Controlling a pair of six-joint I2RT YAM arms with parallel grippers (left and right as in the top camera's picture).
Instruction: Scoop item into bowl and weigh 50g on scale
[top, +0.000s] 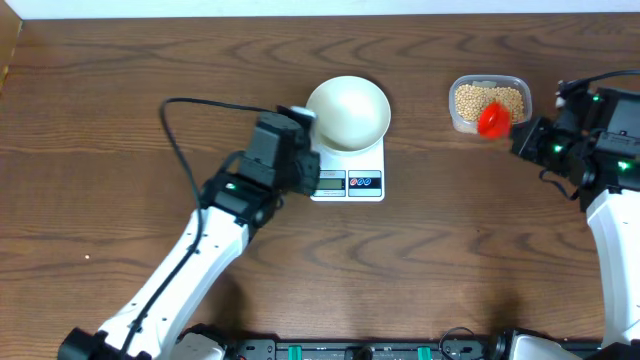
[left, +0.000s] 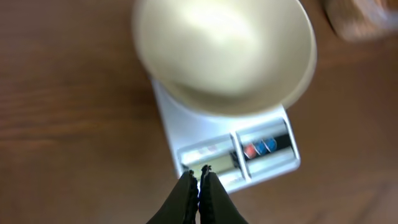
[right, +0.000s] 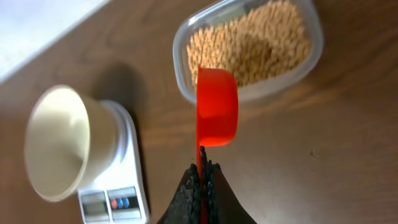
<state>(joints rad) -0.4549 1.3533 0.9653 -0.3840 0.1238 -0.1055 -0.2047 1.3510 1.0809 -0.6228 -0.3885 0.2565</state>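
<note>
R pincer (right: 202, 169) is clamped on the handle of the red plastic scoop (right: 217, 109). The scoop's cup sits over the near rim of the clear rounded-rectangular plastic tub (right: 316, 46), by the far right corner of the brown wooden worktop (top: 100, 100). The tub holds a thick layer of small round beige-tan beans (right: 261, 43); we can't tell if any are in the scoop.

L pincer (left: 199, 178) has its fingers pressed together w/ nothing btw them, tips over the display at the front edge of the flat white rectangular scale (left: 205, 134); contact unclear. The round plain white bowl (left: 224, 50) stands on the scale, approx mid-worktop toward the far edge, and is empty. Scale and tub stand well apart.

Only the overhead shows the black cable (top: 175, 130) looping over the worktop's left half. The L wrist view shows the red and blue buttons (left: 260, 147), but the readout is too blurred for us to read.
</note>
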